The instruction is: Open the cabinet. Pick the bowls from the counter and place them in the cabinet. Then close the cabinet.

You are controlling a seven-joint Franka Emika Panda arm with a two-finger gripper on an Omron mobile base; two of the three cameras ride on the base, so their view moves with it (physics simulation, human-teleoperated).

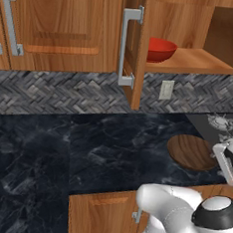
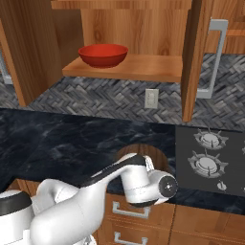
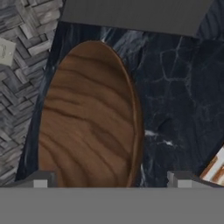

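The wooden bowl (image 3: pixel 87 118) lies straight ahead of the pincer (image 3: pixel 109 179) and just under it: in the hand view its rim runs up between the two finger tips, with the bowl's body shifted toward the left tip and the near edge of the rim passing between them. That suggests a grasp on the rim's right-hand wall, one finger inside the bowl and one outside, rather than a span across the whole bowl, which looks far too wide for that. The pincer is released, jaws standing fully apart, and nothing is in it.

This bowl sits on the black marble bench (image 1: pixel 61 143), near its front edge, beside the hob (image 2: pixel 208 158). It is dark brown with a strong wood grain, wide and shallow, seen as a long oval from the hand. In the right base view the arm's wrist covers most of it.

The red bowl (image 2: pixel 103 55) already rests on the shelf of the wall cabinet (image 2: pixel 143 67), whose doors stand open, the grey bar handle (image 1: pixel 127 44) swung out toward the room. Judging by this, the wooden bowl is the remaining one to lift.
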